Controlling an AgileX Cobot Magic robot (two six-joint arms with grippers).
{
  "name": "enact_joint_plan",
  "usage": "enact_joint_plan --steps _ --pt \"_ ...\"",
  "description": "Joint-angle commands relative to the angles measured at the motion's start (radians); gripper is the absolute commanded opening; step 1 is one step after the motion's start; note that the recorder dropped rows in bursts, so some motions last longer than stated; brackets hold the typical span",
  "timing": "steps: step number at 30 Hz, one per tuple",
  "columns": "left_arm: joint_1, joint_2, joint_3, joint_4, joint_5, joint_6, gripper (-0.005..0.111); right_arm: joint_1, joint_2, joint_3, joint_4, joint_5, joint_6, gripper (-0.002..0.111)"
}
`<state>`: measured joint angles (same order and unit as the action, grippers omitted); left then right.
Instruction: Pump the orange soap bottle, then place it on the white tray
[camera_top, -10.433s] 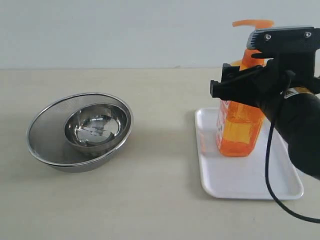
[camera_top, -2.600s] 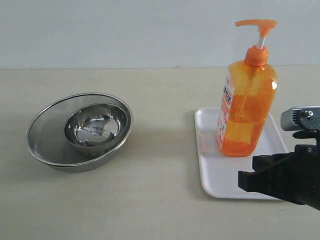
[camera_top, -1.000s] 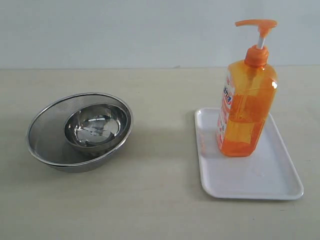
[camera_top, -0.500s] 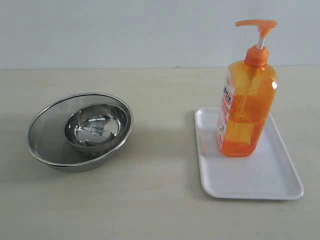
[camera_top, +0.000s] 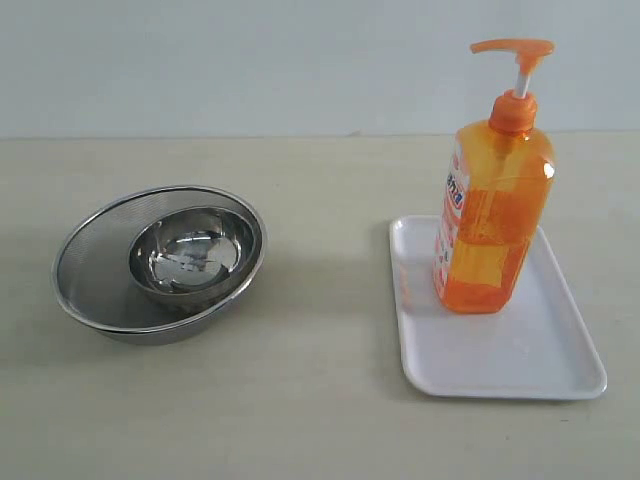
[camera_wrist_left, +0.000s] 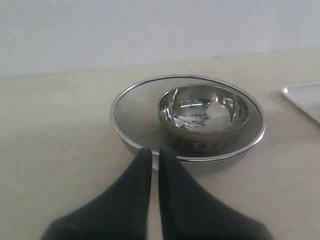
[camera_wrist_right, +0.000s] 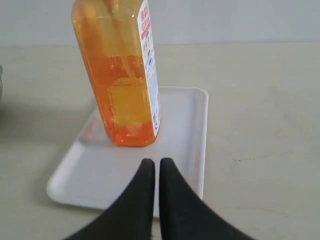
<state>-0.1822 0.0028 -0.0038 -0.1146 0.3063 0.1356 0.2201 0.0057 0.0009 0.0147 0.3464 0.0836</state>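
- The tall, translucent-plastic orange soap bottle (camera_top: 492, 215) stands upright on the flat, low-rimmed plastic white tray (camera_top: 545, 372). It sits toward the tray's far end, base flat inside the rim. Nothing is touching it.
- Task state, my read: placement looks done. Whether it got pumped can't be told from this.
- Handling, judged: the body is smooth, glossy plastic, so probably slippery. The walls likely flex under a hard squeeze. Liquid inside gives it some weight, but the fill level is hard to read through the orange tint.
- It is tall on a narrow base with the orange pump head (camera_top: 512, 46) up on a thin white stem, so it is tippy under a side push.
- Grip point: the flat broad faces at mid-body around the label, jaws across the narrow dimension. Don't lift by the stem or nozzle. To pump, press straight down on the head.
- The right gripper (camera_wrist_right: 156, 167) is near the tray's close edge, aimed at the bottle. Its jaws are together with only a thin slit, holding nothing.
- The left gripper (camera_wrist_left: 154, 159) is the same, closed and empty, just short of the round wire mesh strainer (camera_top: 88, 268).
- A round steel bowl (camera_top: 192, 250) is nested in that strainer, well apart from the tray on the beige table (camera_top: 320, 430).
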Motion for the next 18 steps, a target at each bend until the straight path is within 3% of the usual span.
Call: enact_joint_plan --steps 1,6,18 --pt "0.003 -0.003 0.004 0.002 0.001 -0.010 0.005 -0.035 -0.006 -0.001 -0.007 0.005 -0.007 0.000" --pt "0.003 -0.003 0.004 0.002 0.001 -0.010 0.005 -0.115 -0.006 -0.001 -0.003 0.027 -0.001 0.000" --pt "0.003 -0.003 0.004 0.002 0.001 -0.010 0.005 -0.121 -0.006 -0.001 -0.003 0.019 -0.003 0.000"
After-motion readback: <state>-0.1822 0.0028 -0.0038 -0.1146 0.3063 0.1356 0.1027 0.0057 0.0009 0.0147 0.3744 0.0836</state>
